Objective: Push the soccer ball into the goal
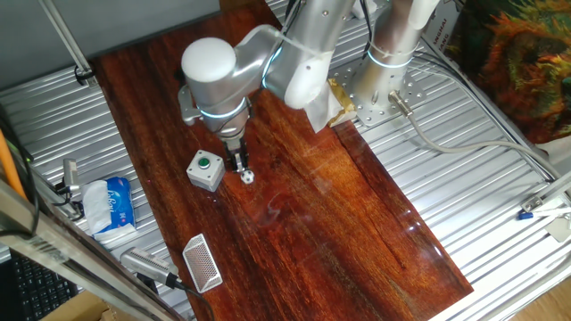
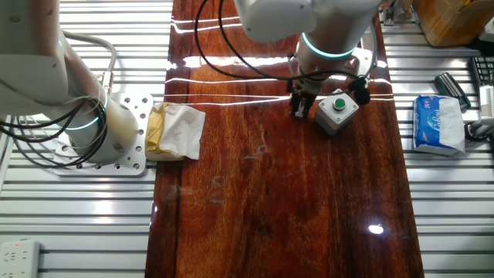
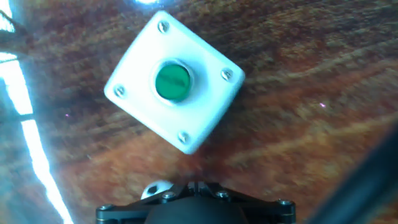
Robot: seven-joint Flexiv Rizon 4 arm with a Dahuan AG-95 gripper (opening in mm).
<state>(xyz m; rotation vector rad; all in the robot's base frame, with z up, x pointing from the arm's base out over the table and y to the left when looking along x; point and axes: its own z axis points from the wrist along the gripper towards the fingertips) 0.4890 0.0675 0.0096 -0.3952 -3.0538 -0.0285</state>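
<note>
Just beyond the clenched tips of the gripper [image 1: 239, 164], the soccer ball [image 1: 248, 176] is lying, the goal [image 1: 202, 263] standing well past it.

The tool [image 1: 239, 163] points down at the dark wooden desk [image 1: 339, 214], its dark fingers close together right beside the soccer ball [image 1: 247, 176]; whether they touch it cannot be told; the grey button box [image 1: 205, 170] with its green button sits just beside the tool, toward the left of the frame; the goal [image 1: 202, 263] stands well apart near the desk's front edge, its mesh tilted; a blue-and-white packet [image 1: 113, 205] lies on the metal surface off the desk.
</note>
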